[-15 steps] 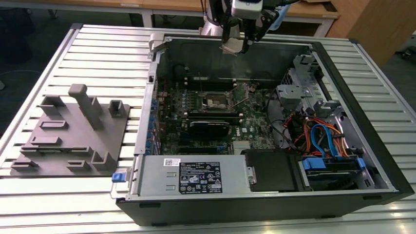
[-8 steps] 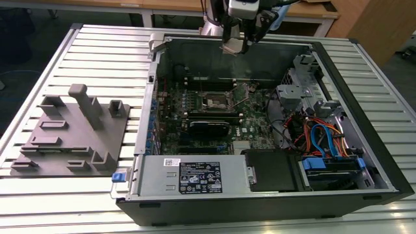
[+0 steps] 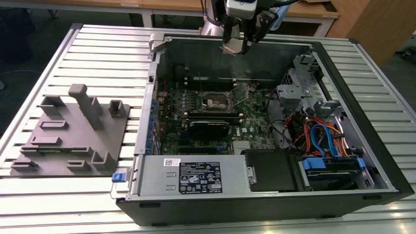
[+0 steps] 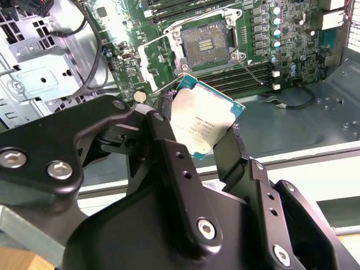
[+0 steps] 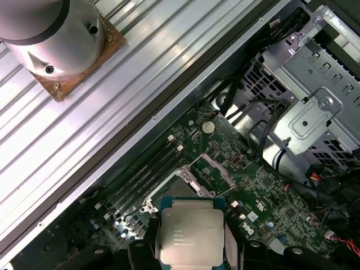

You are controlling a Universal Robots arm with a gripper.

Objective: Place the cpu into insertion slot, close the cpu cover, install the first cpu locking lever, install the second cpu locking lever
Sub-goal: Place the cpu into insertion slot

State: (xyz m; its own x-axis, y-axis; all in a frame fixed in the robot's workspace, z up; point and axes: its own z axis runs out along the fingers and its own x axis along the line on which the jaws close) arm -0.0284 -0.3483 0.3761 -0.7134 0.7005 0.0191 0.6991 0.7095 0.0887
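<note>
The cpu [image 4: 205, 126], a square chip with a printed silver-grey top, is clear of the board and tilted, clamped at opposite edges by the gripper [image 4: 203, 135]. In the exterior view, the insertion slot [image 3: 217, 101] lies at about six o'clock of it, contacts exposed. The cpu cover [image 5: 218, 169] stands swung open beside the slot.

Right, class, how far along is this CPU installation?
Done: cpu picked up, pincer shut on it. In hand: it hangs over the case, short of the slot. Left: slot bare, cover open, nothing seated or locked.
</note>
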